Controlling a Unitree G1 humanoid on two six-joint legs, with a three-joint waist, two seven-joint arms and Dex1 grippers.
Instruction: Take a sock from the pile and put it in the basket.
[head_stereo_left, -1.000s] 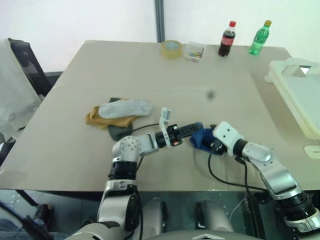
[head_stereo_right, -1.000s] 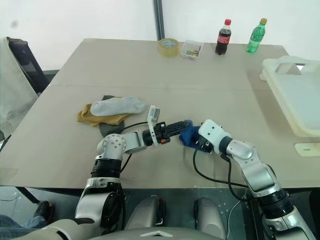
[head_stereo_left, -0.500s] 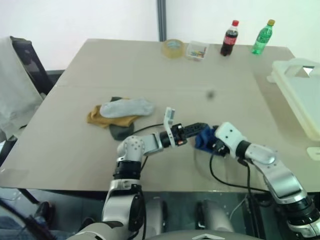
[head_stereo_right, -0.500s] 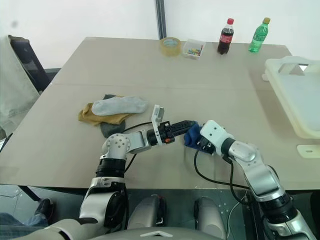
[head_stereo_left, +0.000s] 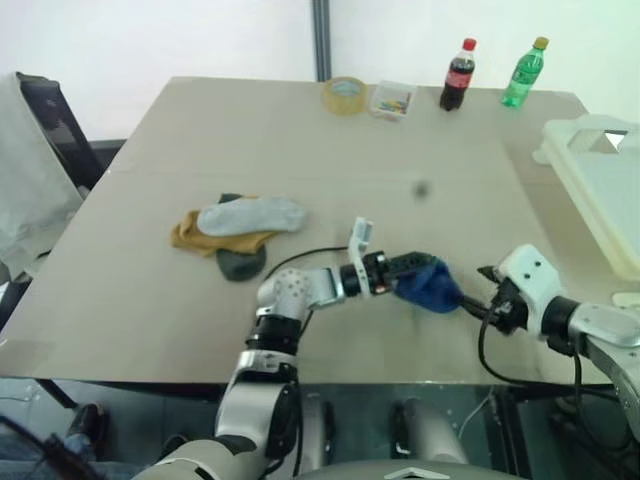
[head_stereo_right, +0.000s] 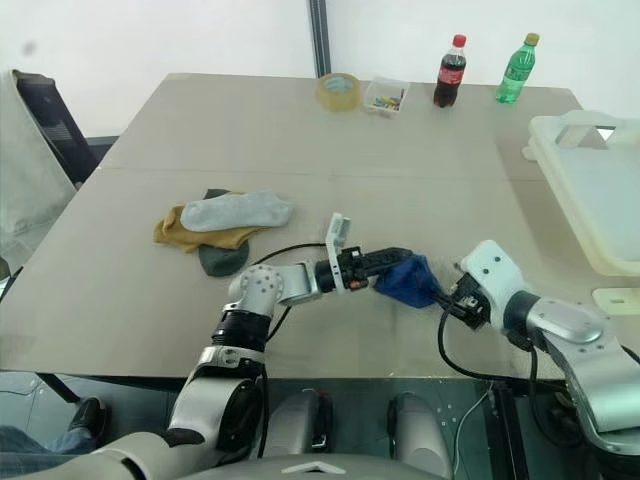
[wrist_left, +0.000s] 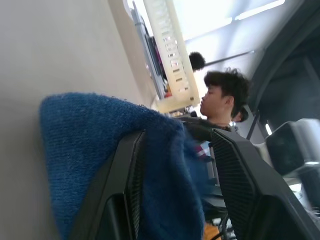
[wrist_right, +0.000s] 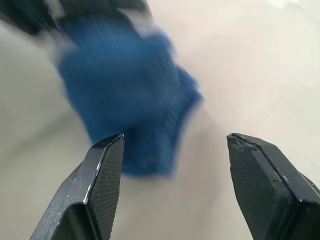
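My left gripper (head_stereo_left: 412, 270) is shut on the royal-blue sock (head_stereo_left: 430, 285), which hangs from its fingers just above the table near the front edge. In the left wrist view the sock (wrist_left: 90, 145) bunches between the two fingers (wrist_left: 125, 190). My right gripper (head_stereo_left: 478, 292) stands open to the right of the sock, apart from it, with nothing between its fingers (wrist_right: 107, 170); the sock (wrist_right: 125, 95) lies ahead of them. The pile (head_stereo_left: 238, 225), with grey, mustard and dark socks, lies at the left middle of the table. The white basket (head_stereo_left: 600, 180) stands at the right edge.
At the table's far edge stand a tape roll (head_stereo_left: 345, 96), a small clear box (head_stereo_left: 391, 101), a cola bottle (head_stereo_left: 455, 75) and a green bottle (head_stereo_left: 523, 73). A chair (head_stereo_left: 45, 130) stands off the left side. A person (wrist_left: 225, 95) shows beyond the basket.
My left gripper has carried the blue sock to the right. My right gripper, which was at the sock, has drawn back to the right, away from it.
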